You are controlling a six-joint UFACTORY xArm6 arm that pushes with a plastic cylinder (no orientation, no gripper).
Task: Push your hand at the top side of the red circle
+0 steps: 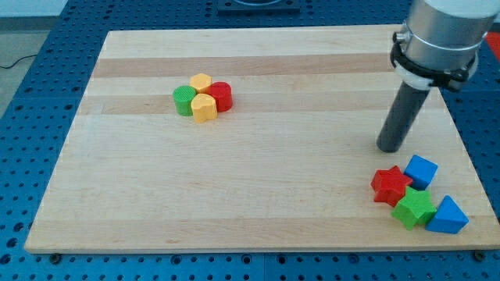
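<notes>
The red circle (221, 96) is a short red cylinder at the view's upper left of the wooden board (258, 195). It touches a yellow hexagon (201, 81) at its upper left and a yellow heart (204, 108) at its lower left. A green circle (184, 101) sits at the left of that cluster. My tip (388, 148) rests on the board far to the view's right of the red circle, just above the lower-right group of blocks.
At the view's lower right lie a red star (390, 186), a blue cube (421, 171), a green star (413, 208) and a blue triangle (448, 216), packed together near the board's right edge. The arm's grey body (437, 35) rises at the upper right.
</notes>
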